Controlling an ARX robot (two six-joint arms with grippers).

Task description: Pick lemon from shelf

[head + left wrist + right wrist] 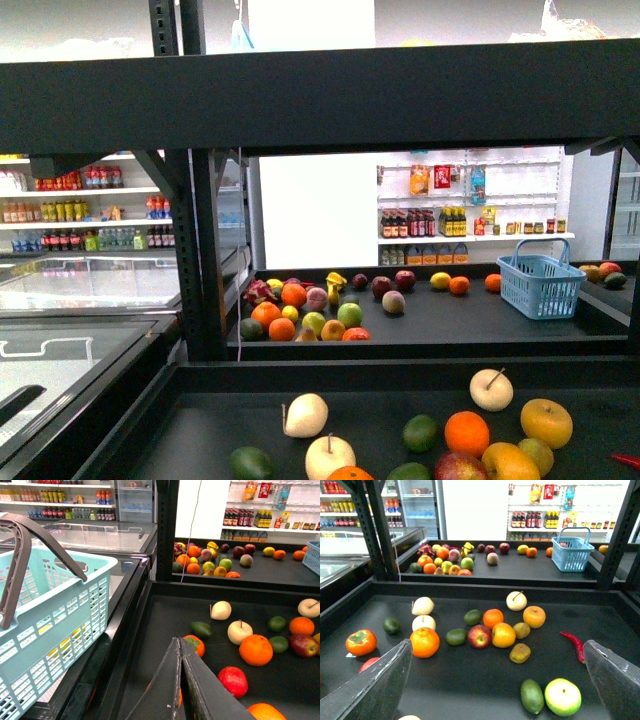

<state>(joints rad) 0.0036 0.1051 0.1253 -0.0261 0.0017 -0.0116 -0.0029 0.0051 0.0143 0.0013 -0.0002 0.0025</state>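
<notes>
The shelf (400,95) is a black metal rack, and fruit lies scattered on its dark lower deck (470,680). The lemon (503,635), a yellow-orange oval, lies mid-deck between a red apple (479,636) and a brownish fruit (521,630); the front view shows this lemon (510,462) low at the right. My right gripper (497,645) is open, its fingers (375,685) spread wide over the deck's near side, and the lemon lies just beyond them. The left gripper (178,641) is shut and empty above the deck's left part, near a persimmon (195,644). Neither gripper shows in the front view.
A teal basket (50,620) with brown handles hangs beside the shelf's left edge. Oranges (425,642), limes (532,696), a green-yellow fruit (562,697) and a red chilli (574,642) lie on the deck. A farther deck holds more fruit and a blue basket (540,285).
</notes>
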